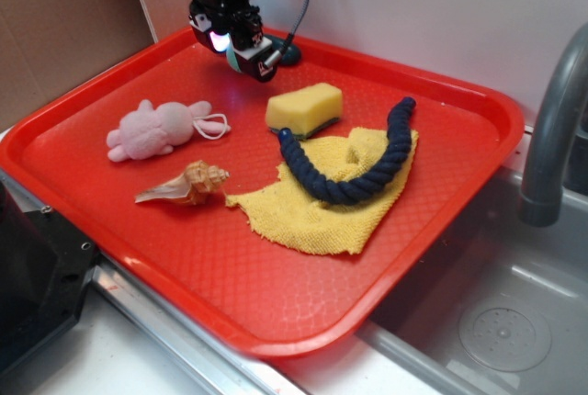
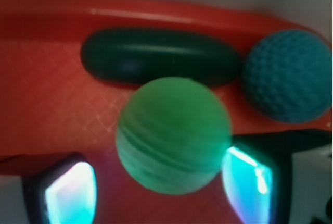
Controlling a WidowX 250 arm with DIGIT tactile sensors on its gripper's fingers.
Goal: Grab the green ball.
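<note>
1. Gripper [image 1: 241,50]: it hangs low over the far left corner of the red tray [image 1: 441,257]. In the wrist view its two glowing fingertips [image 2: 70,193] stand apart, one on each side of the green ball [image 2: 173,135]. The jaws are open about as wide as the ball; the right pad lies at the ball's edge, while a gap shows on the left. Nothing is clamped yet, by the look of it.

2. Green ball: a pale mint-green sphere with faint ridged bands across its surface, out of focus because it sits close to the lens. It rests on the tray floor near the far rim, between the fingertips. In the exterior view the gripper partly hides it.

3. Teal ball [image 2: 289,75]: a darker blue-green knitted sphere of like size, just beside the green ball on the right and nearer the rim. It lies outside the jaws, so closing should take the green ball alone.

4. Dark oblong object [image 2: 158,57]: a smooth, elongated dark green piece lying along the far rim, behind the green ball. Its identity is uncertain.

5. Other tray contents, all well apart from the gripper: yellow sponge [image 1: 304,108], navy rope [image 1: 354,165] laid across a yellow cloth [image 1: 317,216], pink plush toy [image 1: 152,129], and seashell [image 1: 188,184].

6. Judged stage: the approach appears complete; what remains is closing and lifting.
</note>
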